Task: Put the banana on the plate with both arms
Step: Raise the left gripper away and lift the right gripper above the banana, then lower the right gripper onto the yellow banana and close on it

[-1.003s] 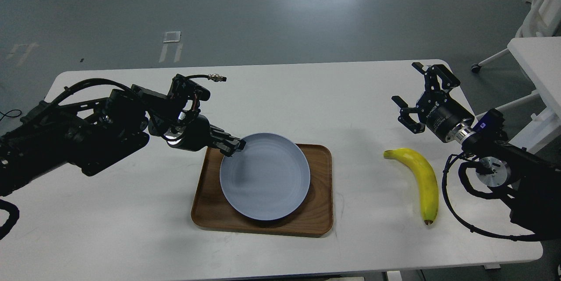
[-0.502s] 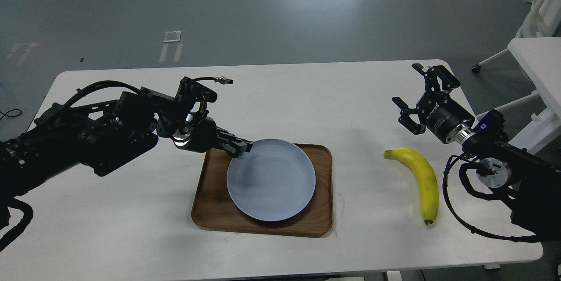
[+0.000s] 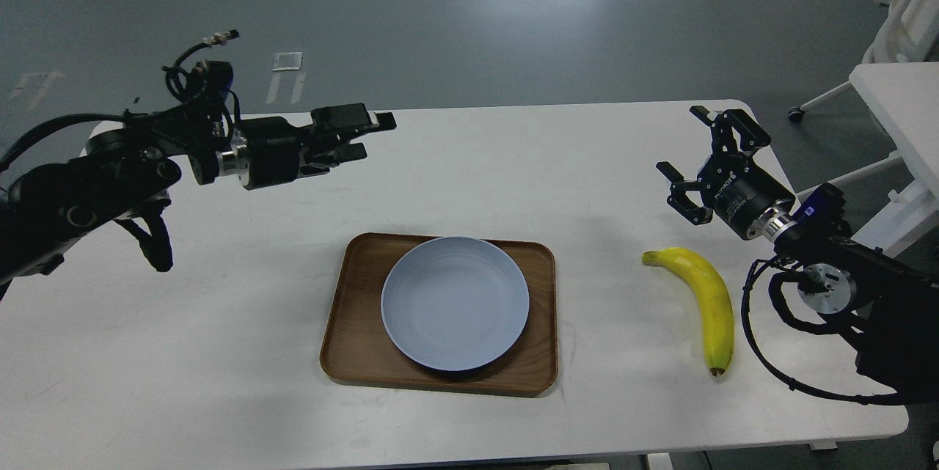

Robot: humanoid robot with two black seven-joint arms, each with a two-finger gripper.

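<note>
Rising, left gripper (image 3: pixel 367 136) spread; right gripper (image 3: pixel 697 158) spread above banana (image 3: pixel 708 301).

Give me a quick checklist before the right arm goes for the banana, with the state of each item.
1. Plate resting on the wooden tray, nothing on it: ok.
2. Banana lying free on the table, right of the tray, touching nothing: ok.
3. Right hand open, fingers spread, holding nothing: ok.
4. Right hand positioned over the banana: not ok, it sits beyond the stem end.
5. Left hand away from the plate and holding nothing: ok.
6. Left hand open or shut: open.
</note>
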